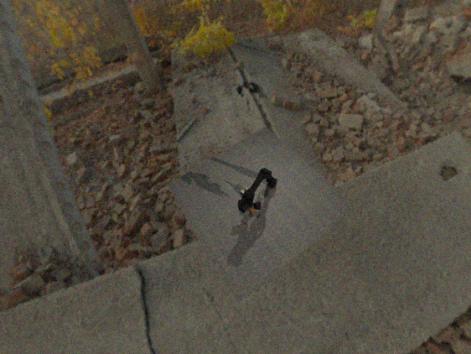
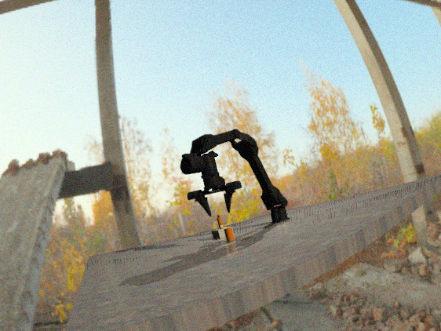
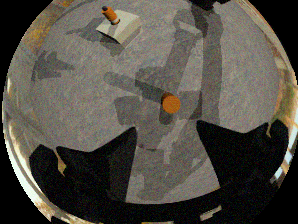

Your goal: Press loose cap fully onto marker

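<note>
The marker (image 2: 220,222) (image 3: 110,15) stands in its holder block (image 2: 216,234) (image 3: 118,27), uncapped; the tool (image 2: 220,214) (image 3: 167,127) hangs spread, grasping nothing.

The black arm (image 1: 254,188) (image 2: 258,169) rises from its base (image 1: 274,184) (image 2: 287,218) (image 3: 202,4), bends at a high elbow and reaches out, its wrist (image 2: 212,176) above and well apart from the base. Out there the gripper (image 1: 250,205) (image 2: 219,214) (image 3: 167,127) points down, slightly tilted, higher than the base's foot. Its two fingers (image 2: 202,205) stand wide apart, holding nothing.
</note>
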`<action>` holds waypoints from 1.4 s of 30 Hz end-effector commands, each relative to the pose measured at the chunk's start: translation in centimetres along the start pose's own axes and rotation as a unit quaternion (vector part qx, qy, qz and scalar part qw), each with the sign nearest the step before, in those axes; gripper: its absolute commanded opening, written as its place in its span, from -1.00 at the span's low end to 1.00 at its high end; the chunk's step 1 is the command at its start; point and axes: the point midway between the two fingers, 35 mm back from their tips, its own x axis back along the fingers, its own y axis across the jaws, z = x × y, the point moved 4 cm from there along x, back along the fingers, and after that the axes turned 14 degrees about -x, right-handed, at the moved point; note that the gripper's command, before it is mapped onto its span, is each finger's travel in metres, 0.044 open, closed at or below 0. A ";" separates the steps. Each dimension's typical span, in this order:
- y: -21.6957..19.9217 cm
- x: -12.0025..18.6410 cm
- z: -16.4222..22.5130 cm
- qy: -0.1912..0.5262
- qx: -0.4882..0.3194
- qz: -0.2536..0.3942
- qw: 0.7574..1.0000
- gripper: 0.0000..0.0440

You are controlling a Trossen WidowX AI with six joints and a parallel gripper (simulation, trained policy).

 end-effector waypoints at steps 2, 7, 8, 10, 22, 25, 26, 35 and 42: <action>-0.4 -1.4 0.0 -0.023 -0.003 0.017 1.000 0.47; -0.6 -2.5 0.0 -0.038 -0.003 0.031 0.999 0.45; -0.7 -2.7 0.0 -0.040 -0.002 0.033 0.999 0.45; -0.7 -3.1 0.0 -0.045 -0.001 0.038 0.998 0.44; -1.0 -5.8 -0.1 -0.066 0.013 0.055 0.996 0.35; -1.0 -6.6 -0.2 -0.071 0.018 0.058 0.996 0.32; -1.1 -6.8 -0.2 -0.072 0.020 0.059 0.995 0.31; -1.3 -8.7 -0.5 -0.082 0.038 0.060 0.994 0.20; -1.2 -8.8 -0.7 -0.078 0.049 0.050 0.995 -0.26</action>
